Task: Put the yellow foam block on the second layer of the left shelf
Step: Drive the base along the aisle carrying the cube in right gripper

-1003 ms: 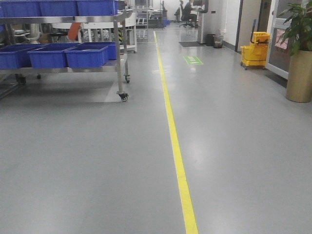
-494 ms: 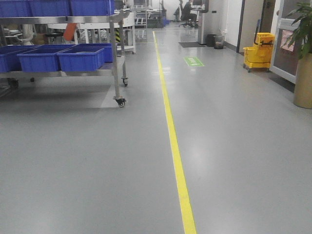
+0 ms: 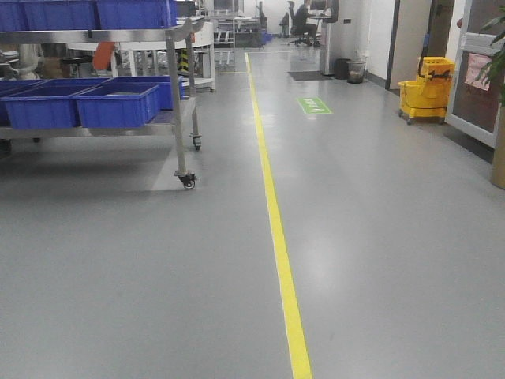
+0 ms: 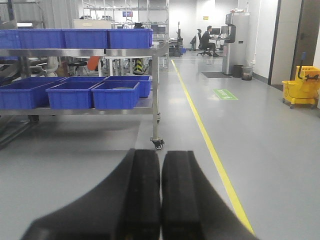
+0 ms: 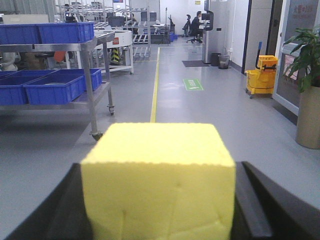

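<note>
Yellow, bright and matte, with a fine pitted texture, rounded edges and a few faint creases low on the near face: one yellow foam block, roughly a cube. Fills the lower middle of the right wrist view, held up over the grey floor. Sits pinched in the right gripper, one black finger against each side face. Left gripper carrying nothing, its two black fingers pressed flat together. Farther out, to the left and well apart from both grippers, one wheeled steel shelf with two layers in sight. Holds blue bins on both: at least three in a row on the upper layer, three along the front of the lower one and more behind, exact total hard to tell. Just right of the shelf, one yellow line running down the floor. Beyond it one green floor sign, one yellow mop bucket by the right wall, one potted plant at the right edge, and one seated person far down the hall.
</note>
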You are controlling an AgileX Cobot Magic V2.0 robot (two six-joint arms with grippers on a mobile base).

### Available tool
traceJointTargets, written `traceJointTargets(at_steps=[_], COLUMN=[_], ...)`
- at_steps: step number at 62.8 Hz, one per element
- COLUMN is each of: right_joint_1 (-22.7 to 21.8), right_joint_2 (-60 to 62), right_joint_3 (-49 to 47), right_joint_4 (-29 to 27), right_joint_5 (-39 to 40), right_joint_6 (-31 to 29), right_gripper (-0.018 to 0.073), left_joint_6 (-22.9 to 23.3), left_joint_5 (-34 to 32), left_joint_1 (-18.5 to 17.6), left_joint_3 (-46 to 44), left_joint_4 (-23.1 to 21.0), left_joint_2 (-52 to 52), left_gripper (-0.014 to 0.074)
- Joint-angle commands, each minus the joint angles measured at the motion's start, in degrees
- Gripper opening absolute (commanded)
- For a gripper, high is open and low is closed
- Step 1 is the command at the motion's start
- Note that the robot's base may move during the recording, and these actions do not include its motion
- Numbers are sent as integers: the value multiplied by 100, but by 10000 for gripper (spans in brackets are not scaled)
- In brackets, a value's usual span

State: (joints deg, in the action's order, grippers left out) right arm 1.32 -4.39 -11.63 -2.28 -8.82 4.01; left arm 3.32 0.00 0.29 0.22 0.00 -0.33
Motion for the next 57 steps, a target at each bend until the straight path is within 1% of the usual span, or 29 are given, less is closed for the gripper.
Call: traceJointTargets(at_steps=[1,57], right_joint_1=[-38,-38], right_joint_2=[-69,-69], right_joint_3=[-159,-159], right_joint_4=[-17,-17], right_joint_5=[560,560], right_joint_6=[-43,-43], right_gripper=[504,504], left_joint_6=[19,19], left_joint_5=[-462,-462], left_joint_1=[-29,-29], left_joint_3=[152,152], left_joint_4=[-32,-32], left_joint_2=[-104,-104], left_gripper=[124,124])
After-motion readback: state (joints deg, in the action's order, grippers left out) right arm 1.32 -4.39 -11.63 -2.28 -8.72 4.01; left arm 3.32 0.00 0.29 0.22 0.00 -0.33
